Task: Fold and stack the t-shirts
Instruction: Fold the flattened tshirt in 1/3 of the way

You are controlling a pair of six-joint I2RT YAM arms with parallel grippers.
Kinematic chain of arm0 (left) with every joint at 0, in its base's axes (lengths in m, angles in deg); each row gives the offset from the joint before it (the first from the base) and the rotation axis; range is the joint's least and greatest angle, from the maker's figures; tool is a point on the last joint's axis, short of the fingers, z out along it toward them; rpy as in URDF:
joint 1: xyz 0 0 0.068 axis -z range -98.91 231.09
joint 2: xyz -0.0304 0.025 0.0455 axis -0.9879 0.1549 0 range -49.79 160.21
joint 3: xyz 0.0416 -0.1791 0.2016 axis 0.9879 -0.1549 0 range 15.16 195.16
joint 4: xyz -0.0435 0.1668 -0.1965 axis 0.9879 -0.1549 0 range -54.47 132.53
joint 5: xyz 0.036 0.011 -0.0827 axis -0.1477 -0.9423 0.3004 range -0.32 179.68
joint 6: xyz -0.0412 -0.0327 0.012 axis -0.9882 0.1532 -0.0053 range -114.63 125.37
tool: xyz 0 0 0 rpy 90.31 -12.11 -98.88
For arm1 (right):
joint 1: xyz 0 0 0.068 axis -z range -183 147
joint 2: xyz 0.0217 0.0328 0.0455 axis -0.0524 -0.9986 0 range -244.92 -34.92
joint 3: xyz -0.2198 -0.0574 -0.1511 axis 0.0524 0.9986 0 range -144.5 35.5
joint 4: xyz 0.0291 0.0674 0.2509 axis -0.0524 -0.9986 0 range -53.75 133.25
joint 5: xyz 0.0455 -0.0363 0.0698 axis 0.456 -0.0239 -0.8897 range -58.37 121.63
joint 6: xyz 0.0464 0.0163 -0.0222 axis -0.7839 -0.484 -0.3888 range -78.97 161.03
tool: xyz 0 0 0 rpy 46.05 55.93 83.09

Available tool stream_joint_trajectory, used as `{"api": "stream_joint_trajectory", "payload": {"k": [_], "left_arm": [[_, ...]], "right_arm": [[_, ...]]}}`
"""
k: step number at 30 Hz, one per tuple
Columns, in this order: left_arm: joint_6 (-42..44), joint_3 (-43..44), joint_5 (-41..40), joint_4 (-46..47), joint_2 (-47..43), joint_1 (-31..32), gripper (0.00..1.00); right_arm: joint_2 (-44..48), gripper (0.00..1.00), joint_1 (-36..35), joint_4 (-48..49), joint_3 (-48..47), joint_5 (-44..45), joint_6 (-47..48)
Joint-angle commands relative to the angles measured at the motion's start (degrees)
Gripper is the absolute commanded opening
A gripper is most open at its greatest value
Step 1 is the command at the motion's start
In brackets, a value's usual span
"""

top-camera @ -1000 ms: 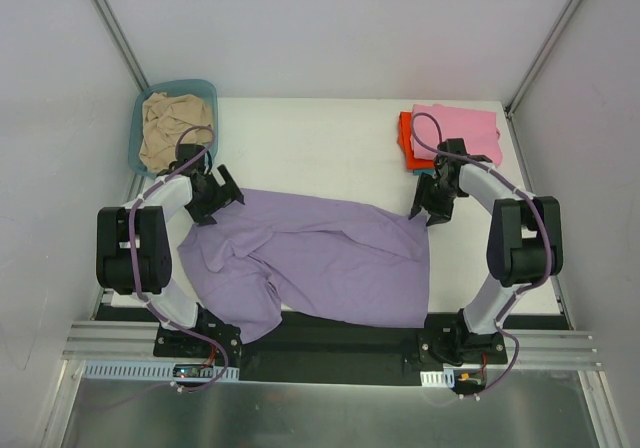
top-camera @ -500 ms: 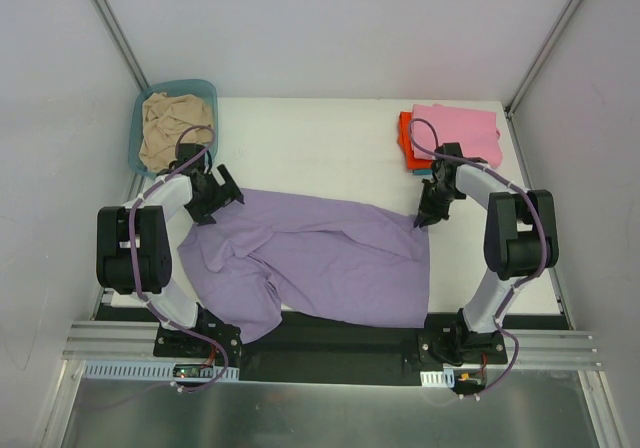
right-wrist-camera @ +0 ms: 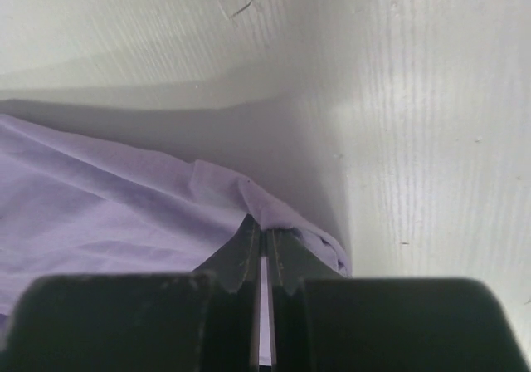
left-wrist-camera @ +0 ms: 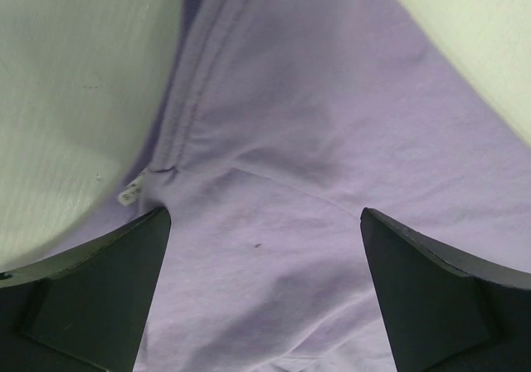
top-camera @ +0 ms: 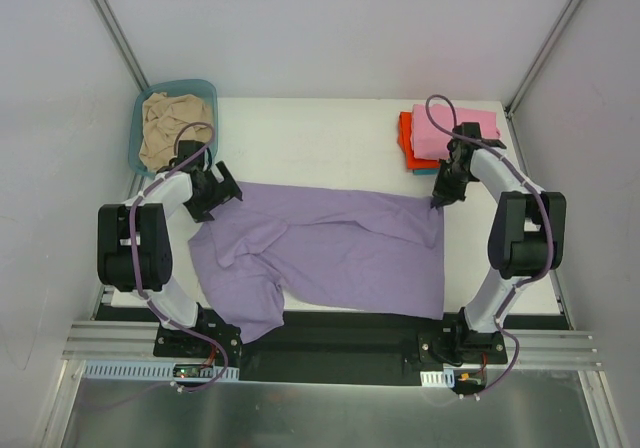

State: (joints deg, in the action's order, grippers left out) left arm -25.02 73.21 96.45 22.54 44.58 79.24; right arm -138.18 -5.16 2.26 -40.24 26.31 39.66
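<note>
A lavender t-shirt lies spread over the near half of the white table, one part hanging over the front edge. My right gripper is shut on its far right corner, and the right wrist view shows the cloth pinched between the closed jaws of that gripper. My left gripper stands open over the shirt's far left edge; in its own view that open gripper straddles the cloth beside a seam. Pink, orange-red and teal shirts are stacked folded at the back right.
A teal basin at the back left corner holds a crumpled beige shirt. White walls enclose the table on three sides. A black rail runs along the front edge by the arm bases.
My right gripper closed on the shirt's right corner and drew it back and to the right, stretching the far edge straighter. The left gripper stayed open in place.
</note>
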Motion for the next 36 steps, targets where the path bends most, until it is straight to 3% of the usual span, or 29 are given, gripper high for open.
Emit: {"api": "stream_joint_trajectory", "payload": {"k": [1,5,14,18,21,29,33,36], "left_arm": [[1.21,1.9,-1.14,-0.49,1.52,0.09,0.99],[0.77,2.16,-0.17,-0.49,2.84,0.18,0.99],[1.39,2.43,0.09,-0.49,3.19,0.18,0.99],[1.56,2.34,0.27,-0.49,3.37,0.18,0.99],[1.56,2.43,0.35,-0.49,3.54,0.18,0.99],[1.92,2.69,0.53,-0.58,3.72,0.09,0.99],[2.09,2.78,0.36,-0.49,3.63,0.18,0.99],[2.09,2.69,0.18,-0.49,3.54,0.09,0.99]], "right_arm": [[-1.32,0.03,1.98,-5.94,-5.2,-1.79,2.86],[-2.29,0.11,1.98,-6.12,-6.52,-2.5,3.21],[-8.62,0.19,4.26,-6.12,-9.24,-3.82,2.95],[-6.44,0.35,4.35,-4.71,-6.88,-4.34,4.18],[-4.85,0.37,4.35,-3.48,-3.89,-5.22,3.92],[-4.58,0.36,4.35,-0.14,1.91,-5.49,1.54],[-4.14,0.14,4.35,0.48,1.31,-5.4,1.54],[-3.26,0.1,4.35,-0.14,0.16,-3.65,1.54]]}}
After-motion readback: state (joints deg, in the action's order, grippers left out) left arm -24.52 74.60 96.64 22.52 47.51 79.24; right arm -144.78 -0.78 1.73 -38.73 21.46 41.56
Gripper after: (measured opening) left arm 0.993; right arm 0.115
